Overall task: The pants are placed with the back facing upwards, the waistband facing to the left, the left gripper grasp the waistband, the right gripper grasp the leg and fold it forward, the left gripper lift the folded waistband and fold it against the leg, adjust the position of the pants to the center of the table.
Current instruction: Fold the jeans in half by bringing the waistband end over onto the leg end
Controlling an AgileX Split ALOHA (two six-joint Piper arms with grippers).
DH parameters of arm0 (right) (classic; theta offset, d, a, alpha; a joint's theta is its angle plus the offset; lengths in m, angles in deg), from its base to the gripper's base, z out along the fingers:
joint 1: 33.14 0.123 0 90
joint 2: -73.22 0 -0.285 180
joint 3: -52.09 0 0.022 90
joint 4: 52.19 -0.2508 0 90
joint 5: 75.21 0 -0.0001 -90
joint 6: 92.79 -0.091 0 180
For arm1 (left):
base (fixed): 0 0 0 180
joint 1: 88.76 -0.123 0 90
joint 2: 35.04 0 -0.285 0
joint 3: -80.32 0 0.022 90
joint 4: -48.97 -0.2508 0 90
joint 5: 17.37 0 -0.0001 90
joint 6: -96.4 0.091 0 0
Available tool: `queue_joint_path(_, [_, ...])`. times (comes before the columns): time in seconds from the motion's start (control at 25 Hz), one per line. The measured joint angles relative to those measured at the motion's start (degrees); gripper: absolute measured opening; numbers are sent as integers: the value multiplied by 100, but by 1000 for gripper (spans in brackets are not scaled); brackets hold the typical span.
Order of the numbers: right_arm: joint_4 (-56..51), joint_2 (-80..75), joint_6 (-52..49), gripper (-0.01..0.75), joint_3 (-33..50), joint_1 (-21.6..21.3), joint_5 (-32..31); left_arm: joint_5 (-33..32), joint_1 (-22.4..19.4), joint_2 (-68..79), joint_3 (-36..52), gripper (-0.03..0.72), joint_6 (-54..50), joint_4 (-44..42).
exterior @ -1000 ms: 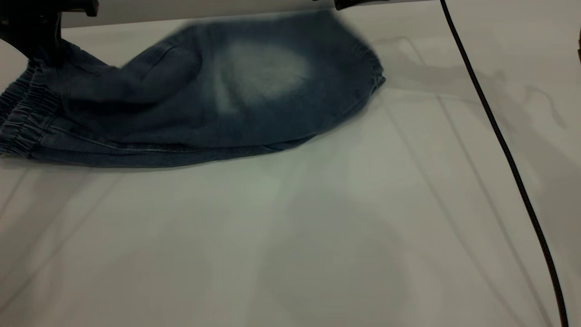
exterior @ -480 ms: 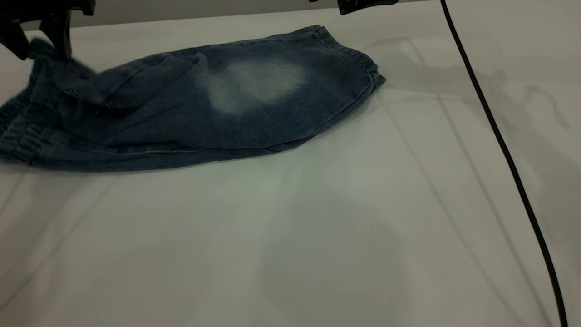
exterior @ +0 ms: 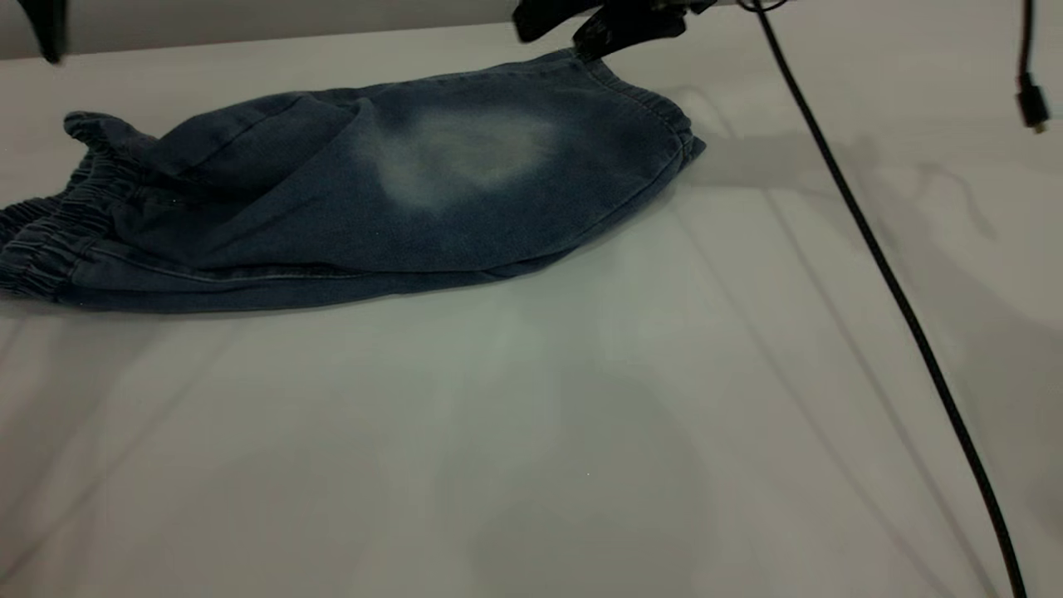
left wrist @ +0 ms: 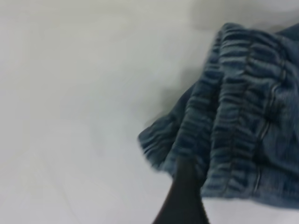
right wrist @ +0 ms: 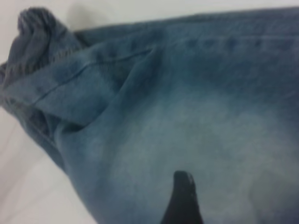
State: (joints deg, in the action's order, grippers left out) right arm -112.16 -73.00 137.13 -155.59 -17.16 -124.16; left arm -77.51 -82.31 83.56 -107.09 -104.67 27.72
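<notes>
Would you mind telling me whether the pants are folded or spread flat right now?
Folded. The pants lie doubled lengthwise on the table: one leg rests on top, layered edges show along the near side, and the waistband is stacked at the left.

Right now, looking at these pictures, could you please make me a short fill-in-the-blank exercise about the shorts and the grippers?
1. The pants lie on the ____, folded lengthwise.
2. In the exterior view the gathered waistband is at the ____ end of the pants.
3. The pale faded oval on the leg faces ____.
4. The right gripper hovers at the far corner of the pants, by the leg ____.

Missing words: table; left; upwards; hem
</notes>
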Motion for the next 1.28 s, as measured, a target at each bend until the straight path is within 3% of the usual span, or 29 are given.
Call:
queue_joint_path(0.24, [1295, 11, -1290, 488, -878, 16, -784, -168, 0, -797, 0, 549, -49, 79])
queue_joint_path(0.48, [2706, 18, -2455, 488, -2157, 16, -1955, -202, -5, -1376, 363, 549, -62, 191])
queue_joint_path(0.76, [3696, 404, -3382, 488, -3298, 8, -2128, 343, -5, -1516, 1241, 549, -302, 241])
queue_joint_path(1.04, [4476, 1323, -3750, 488, -2676, 8, -2122, 707, -5, -1580, 2038, 549, -550, 203])
queue_joint_path(1.28, [4826, 2061, -3744, 488, -1783, 8, -2115, 970, -5, -2033, 2888, 549, -1243, -372])
